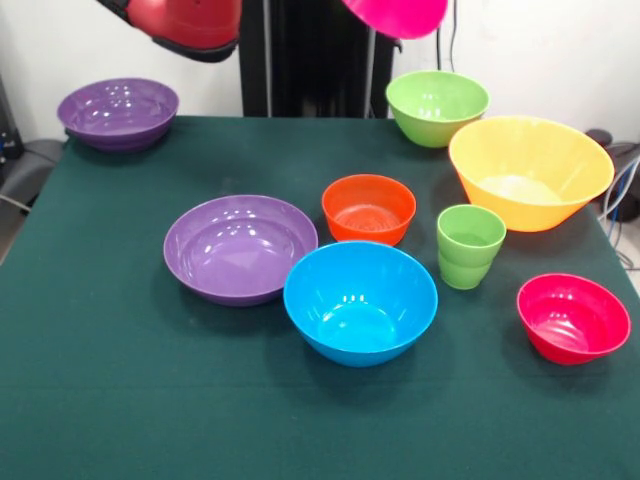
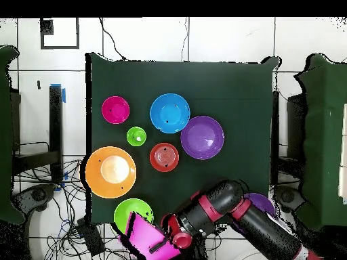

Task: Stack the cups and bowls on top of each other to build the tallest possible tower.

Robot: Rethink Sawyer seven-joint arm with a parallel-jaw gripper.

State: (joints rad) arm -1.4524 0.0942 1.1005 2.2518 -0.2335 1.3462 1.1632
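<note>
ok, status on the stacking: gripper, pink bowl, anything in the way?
Gripper closed. Hot-pink bowl carried tilted, above the table's robot-side edge near the lime-green bowl. No tower yet; remaining bowls apart on the table. Nothing obstructing.

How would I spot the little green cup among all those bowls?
Start at the big yellow-orange bowl on the green table. Just in front of it, between the small orange bowl and the red-pink bowl, stands the green cup. It is the only piece taller than wide, far narrower than the green bowl.
</note>
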